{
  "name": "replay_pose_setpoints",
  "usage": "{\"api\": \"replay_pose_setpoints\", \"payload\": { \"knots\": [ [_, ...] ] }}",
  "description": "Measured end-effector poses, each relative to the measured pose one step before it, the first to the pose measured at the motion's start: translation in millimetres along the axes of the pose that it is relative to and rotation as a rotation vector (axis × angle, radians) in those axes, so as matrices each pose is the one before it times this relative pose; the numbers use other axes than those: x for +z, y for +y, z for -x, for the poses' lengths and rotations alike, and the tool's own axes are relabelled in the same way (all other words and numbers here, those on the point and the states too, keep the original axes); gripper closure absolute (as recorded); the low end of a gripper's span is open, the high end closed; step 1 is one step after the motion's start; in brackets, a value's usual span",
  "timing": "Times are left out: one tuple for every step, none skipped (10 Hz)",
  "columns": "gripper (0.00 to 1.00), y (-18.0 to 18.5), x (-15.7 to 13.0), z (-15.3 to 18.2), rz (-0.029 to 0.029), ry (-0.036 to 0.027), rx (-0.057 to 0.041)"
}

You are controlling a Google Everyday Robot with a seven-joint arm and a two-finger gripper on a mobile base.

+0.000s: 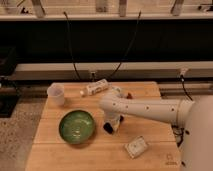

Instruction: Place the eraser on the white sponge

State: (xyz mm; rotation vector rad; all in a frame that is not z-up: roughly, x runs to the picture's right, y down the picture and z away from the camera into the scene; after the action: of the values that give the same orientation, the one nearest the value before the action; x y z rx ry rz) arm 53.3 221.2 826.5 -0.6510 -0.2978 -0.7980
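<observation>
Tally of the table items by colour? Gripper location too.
White: 3 (cup, bottle, sponge)
Green: 1 (bowl)
Black: 1 (eraser)
Reddish-brown: 1 (oblong, partly behind arm)
Total: 6
Gripper shut on eraser, just right of bowl.
</observation>
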Motion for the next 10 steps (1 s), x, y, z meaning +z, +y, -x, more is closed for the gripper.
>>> {"api": "replay_pose_setpoints", "payload": {
  "knots": [
    [0.99, 5.12, -2.71, -2.43, -0.00489, 0.00096, 0.00457],
    [0.99, 1.46, -2.6, 1.15, -0.00418, -0.00068, 0.0029],
    [0.99, -0.6, -2.01, 2.67, -0.00233, 0.0004, 0.00167],
    [0.99, 2.69, -2.33, 1.13, -0.00473, -0.00108, 0.00587],
    [0.99, 7.2, -3.74, -2.41, -0.00033, 0.00038, 0.00866],
    [0.99, 8.69, -3.65, -3.24, 0.00063, -0.00004, 0.0067],
    [0.99, 10.46, -3.56, -2.12, -0.00257, -0.00157, 0.00818],
    [0.99, 6.02, -3.44, -1.55, -0.00561, -0.00156, 0.00777],
    [0.99, 4.13, -2.21, 0.6, -0.00323, -0.00264, 0.0063],
    [0.99, 5.8, -3.12, 0.48, -0.00743, -0.00514, 0.00862]
  ]
}}
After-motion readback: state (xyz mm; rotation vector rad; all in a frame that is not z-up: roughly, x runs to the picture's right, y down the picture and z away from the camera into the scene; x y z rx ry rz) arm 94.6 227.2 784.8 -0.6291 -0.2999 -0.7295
